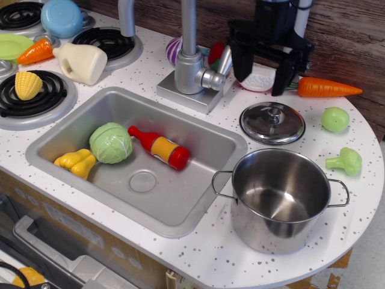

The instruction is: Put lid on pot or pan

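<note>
The shiny steel lid with its small centre knob lies flat on the white speckled counter, right of the sink. The large steel pot with two wire loop handles stands upright and empty just in front of the lid, near the counter's front edge. My black gripper hangs above the counter just behind the lid, with its two fingers spread wide apart and nothing between them. It does not touch the lid.
The grey sink holds a cabbage, a red bottle and a yellow pepper. A faucet stands behind it. A carrot, a green ball and broccoli lie to the right. Burners are at the left.
</note>
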Action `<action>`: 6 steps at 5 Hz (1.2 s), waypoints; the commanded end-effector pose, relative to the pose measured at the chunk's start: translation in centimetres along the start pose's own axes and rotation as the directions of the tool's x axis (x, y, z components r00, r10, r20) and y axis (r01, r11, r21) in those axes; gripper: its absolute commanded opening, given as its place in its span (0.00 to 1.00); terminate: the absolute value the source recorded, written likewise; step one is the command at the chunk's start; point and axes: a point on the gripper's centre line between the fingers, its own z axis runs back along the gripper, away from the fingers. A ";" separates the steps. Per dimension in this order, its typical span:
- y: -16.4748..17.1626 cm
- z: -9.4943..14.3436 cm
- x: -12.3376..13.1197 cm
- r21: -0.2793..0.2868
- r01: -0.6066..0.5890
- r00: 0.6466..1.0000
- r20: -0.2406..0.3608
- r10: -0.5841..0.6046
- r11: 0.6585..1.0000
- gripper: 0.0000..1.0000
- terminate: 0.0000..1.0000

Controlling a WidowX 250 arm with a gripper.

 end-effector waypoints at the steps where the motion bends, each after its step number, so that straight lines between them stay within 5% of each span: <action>1: -0.3 0.4 2.8 0.050 0.011 0.997 0.080 -0.015 0.999 1.00 0.00; 6: -0.3 -4.3 3.9 0.020 0.001 0.991 0.135 -0.003 1.000 1.00 0.00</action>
